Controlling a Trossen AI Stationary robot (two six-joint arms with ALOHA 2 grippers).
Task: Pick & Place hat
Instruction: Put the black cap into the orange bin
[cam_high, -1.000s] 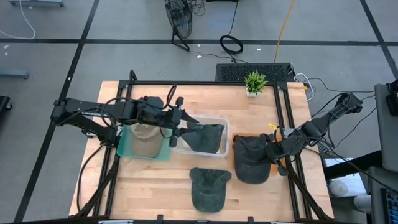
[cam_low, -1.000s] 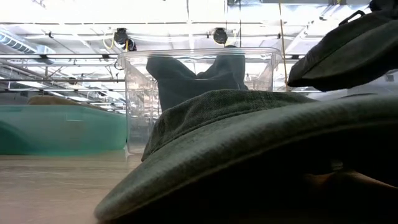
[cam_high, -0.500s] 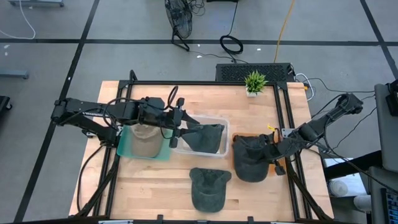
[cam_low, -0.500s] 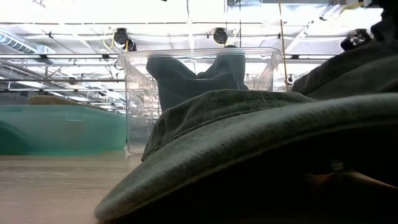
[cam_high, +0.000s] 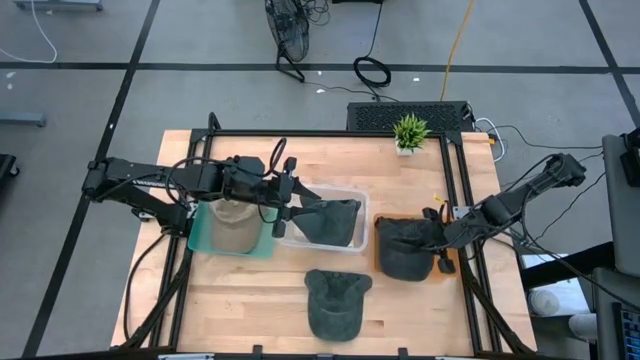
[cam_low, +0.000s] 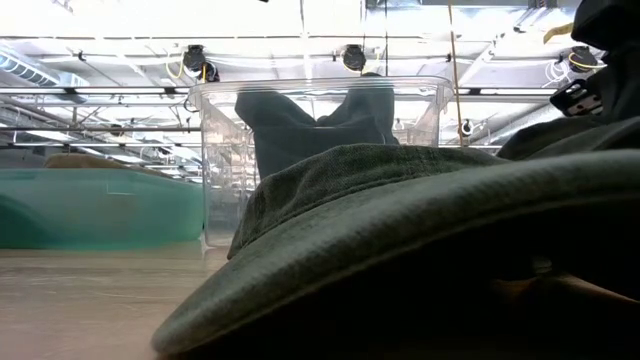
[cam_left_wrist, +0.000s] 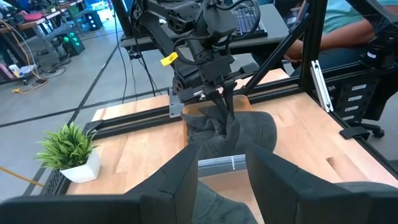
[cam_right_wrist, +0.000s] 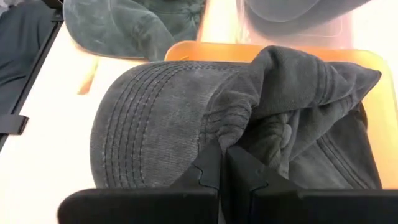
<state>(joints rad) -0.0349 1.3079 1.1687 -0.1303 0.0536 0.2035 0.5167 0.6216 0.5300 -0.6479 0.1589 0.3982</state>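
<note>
Right tool (cam_high: 432, 240) is pinching w/ fingers fully together a fold of the dark grey hat (cam_high: 405, 252): faded denim-like cloth, rows of stitching on brim, crown crumpled. Hat is lying on the orange tray (cam_right_wrist: 367, 62), just right of the clear bin (cam_high: 345, 195). Left tool (cam_high: 296, 206) is empty above another dark hat (cam_high: 332, 220) in the clear bin, fingers partly apart.

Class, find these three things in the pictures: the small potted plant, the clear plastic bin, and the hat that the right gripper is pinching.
potted plant (cam_high: 409, 131): high view, on its green leaves.
clear plastic bin (cam_low: 222, 170): low view, on its bare left wall.
dark grey hat (cam_right_wrist: 149, 124): right wrist view, on the stitched brim, beside the right gripper (cam_right_wrist: 222, 163).
</note>
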